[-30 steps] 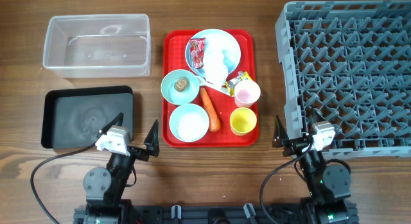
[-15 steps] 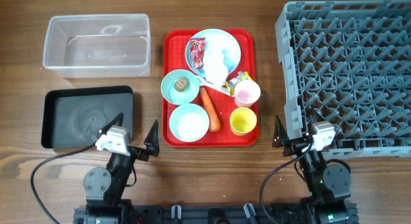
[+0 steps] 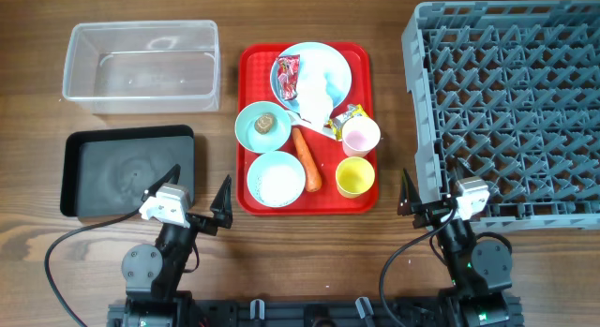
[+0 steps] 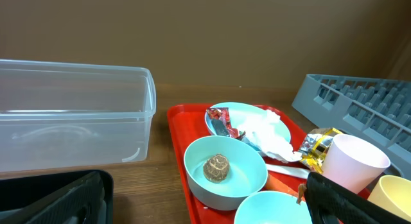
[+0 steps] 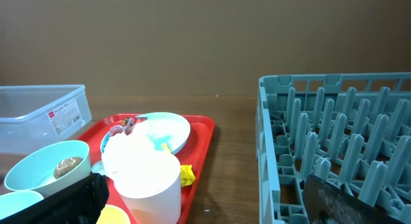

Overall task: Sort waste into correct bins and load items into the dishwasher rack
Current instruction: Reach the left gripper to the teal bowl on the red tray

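Note:
On the red tray [image 3: 247,102] sit a light blue plate [image 3: 330,63] with a red wrapper [image 3: 287,76] and white tissue [image 3: 317,93], a bowl [image 3: 251,130] holding a brown lump [image 3: 264,124], an empty bowl, a carrot [image 3: 307,160], a pink cup [image 3: 360,136], a yellow cup [image 3: 355,177] and a yellow wrapper [image 3: 344,120]. The white spoon [image 3: 297,111] lies under the tissue. My left gripper [image 3: 199,185] is open and empty, near the tray's front left corner. My right gripper [image 3: 431,190] is open and empty beside the grey rack [image 3: 511,102].
The clear tub [image 3: 141,65] stands at the back left and the black tray [image 3: 127,172] in front of it, both empty. The left wrist view shows the lump bowl [image 4: 241,176] close ahead. The right wrist view shows the pink cup [image 5: 148,179] and rack wall [image 5: 270,153].

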`<action>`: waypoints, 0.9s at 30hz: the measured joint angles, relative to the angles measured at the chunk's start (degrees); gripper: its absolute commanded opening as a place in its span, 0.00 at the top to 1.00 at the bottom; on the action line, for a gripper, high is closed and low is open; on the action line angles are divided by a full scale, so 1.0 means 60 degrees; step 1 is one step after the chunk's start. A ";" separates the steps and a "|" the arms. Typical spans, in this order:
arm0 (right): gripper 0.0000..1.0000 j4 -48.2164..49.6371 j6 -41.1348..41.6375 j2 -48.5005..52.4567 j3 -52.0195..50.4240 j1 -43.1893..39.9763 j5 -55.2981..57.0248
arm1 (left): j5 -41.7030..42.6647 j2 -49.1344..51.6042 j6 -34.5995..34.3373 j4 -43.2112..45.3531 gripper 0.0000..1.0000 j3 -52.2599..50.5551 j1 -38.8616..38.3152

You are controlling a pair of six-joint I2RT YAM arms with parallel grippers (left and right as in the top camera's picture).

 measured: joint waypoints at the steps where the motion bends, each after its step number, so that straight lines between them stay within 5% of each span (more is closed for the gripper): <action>1: 0.00 0.0000 0.0000 0.0000 0.0000 0.0000 0.0000 | 0.0000 0.0000 0.0004 0.0000 0.00 0.0000 0.0000; 27: 0.00 0.0393 -0.0080 0.0004 0.0102 0.0000 -0.0306 | -0.0004 0.0000 0.0004 0.0273 0.00 0.0007 0.0000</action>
